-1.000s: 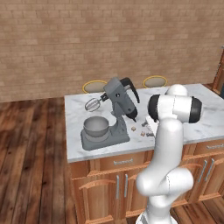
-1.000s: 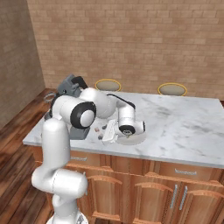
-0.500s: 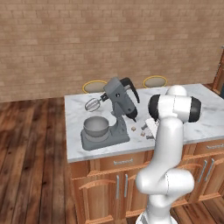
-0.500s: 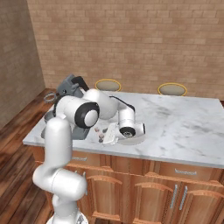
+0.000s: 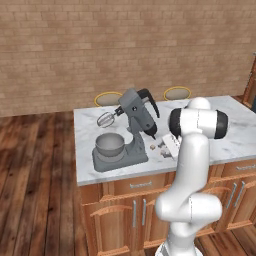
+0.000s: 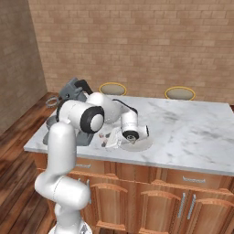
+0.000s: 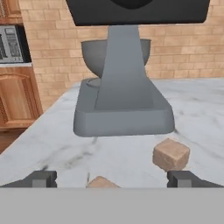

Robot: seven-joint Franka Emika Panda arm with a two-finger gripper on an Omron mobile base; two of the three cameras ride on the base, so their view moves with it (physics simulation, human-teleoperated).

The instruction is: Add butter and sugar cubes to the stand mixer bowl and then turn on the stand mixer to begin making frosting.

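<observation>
Gripper (image 7: 112,178) low over the marble counter (image 7: 205,113), fingers (image 7: 41,178) spread wide apart, nothing gripped between them, released. Landmark: the stand mixer (image 7: 122,78). Hand view looks at the mixer's back, its column and flat grey base dead ahead. One brownish sugar cube (image 7: 171,154) lies on the counter just in front of the mixer base, close above the right fingertip; a second cube (image 7: 101,182) sits nearer, between the fingertips, partly cut off at the bottom edge. Stand mixer bowl (image 7: 98,56) stands on the far side of the mixer column, on the base. Left base view: mixer (image 5: 134,127) head tilted up, whisk raised, bowl (image 5: 110,145) below it; small cubes (image 5: 153,147) just beside the base. Butter cannot be made out
</observation>
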